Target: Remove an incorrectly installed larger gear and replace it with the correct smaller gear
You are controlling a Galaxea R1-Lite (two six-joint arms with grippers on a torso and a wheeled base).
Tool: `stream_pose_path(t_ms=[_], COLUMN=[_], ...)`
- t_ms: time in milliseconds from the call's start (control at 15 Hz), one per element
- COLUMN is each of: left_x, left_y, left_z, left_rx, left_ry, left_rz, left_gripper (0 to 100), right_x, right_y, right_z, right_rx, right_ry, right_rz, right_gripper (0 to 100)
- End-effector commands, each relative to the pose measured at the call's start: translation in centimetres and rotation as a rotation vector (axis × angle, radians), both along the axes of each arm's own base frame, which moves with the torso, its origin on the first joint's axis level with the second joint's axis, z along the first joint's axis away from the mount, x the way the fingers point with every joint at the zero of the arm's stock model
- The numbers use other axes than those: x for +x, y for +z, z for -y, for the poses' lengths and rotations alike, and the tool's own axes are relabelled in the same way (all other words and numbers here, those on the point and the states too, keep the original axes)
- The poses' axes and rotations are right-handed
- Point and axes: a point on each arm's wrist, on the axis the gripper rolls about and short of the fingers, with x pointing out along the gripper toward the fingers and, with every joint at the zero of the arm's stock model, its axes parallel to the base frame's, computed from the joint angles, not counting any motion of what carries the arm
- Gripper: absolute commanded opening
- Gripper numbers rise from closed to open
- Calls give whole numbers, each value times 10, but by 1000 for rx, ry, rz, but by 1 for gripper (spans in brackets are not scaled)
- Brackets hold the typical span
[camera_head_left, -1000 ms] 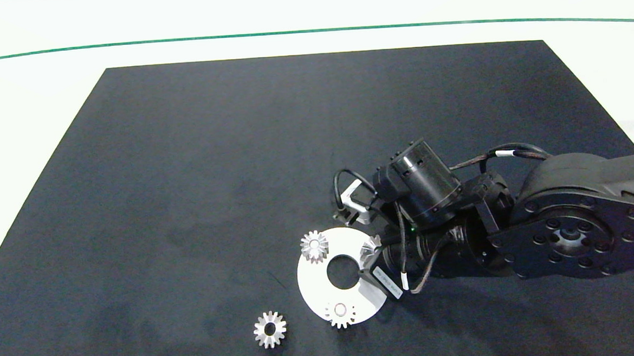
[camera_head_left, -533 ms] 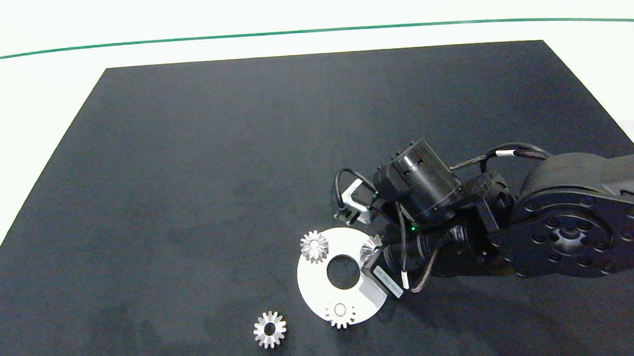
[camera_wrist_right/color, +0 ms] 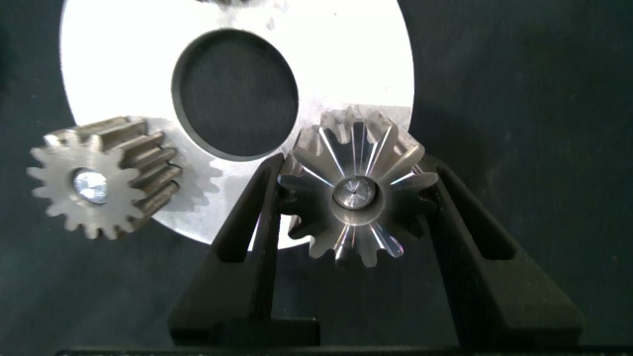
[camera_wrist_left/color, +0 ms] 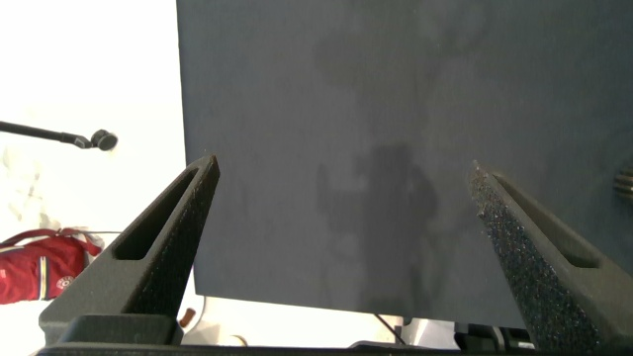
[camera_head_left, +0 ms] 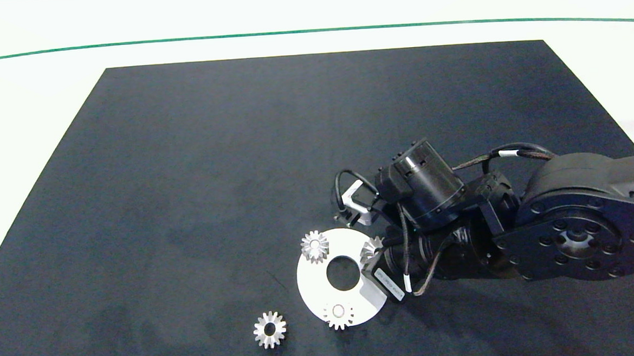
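Larger gear (camera_wrist_right/color: 356, 193) between right claw (camera_wrist_right/color: 353, 213) fingers

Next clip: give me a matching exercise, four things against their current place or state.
Things:
1. larger gear
2. left hand
3. white disc
4. loose gear

States:
A. lying on the black mat, off the disc
B. between the right hand's fingers, at the disc's edge
C. open, nothing between its fingers
D. flat on the mat, round hole in its middle

Pairs: 1-B, 2-C, 3-D, 4-A
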Motion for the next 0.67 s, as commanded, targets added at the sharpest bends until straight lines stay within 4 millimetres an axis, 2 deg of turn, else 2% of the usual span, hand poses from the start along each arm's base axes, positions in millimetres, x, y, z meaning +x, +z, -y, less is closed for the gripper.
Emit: stream_pose_path(t_ms=[67, 267, 533, 667], left_x=[-1, 0, 0, 0], left_y=[-1, -1, -2, -3], left_z=[0, 0, 0, 0], left_rx=[1, 1, 8, 21], left_ry=[1, 1, -5, -13], left_rz=[-4, -9, -13, -21], left_gripper=[100, 100, 100, 100], right_x=[-7, -21, -38, -38], right_y=[13, 29, 56, 52], right_z=[3, 10, 34, 45], right_rx=[23, 30, 60, 43], right_ry=[11, 30, 18, -9], right_rz=[26, 35, 63, 47], right_gripper=[34, 34, 34, 34])
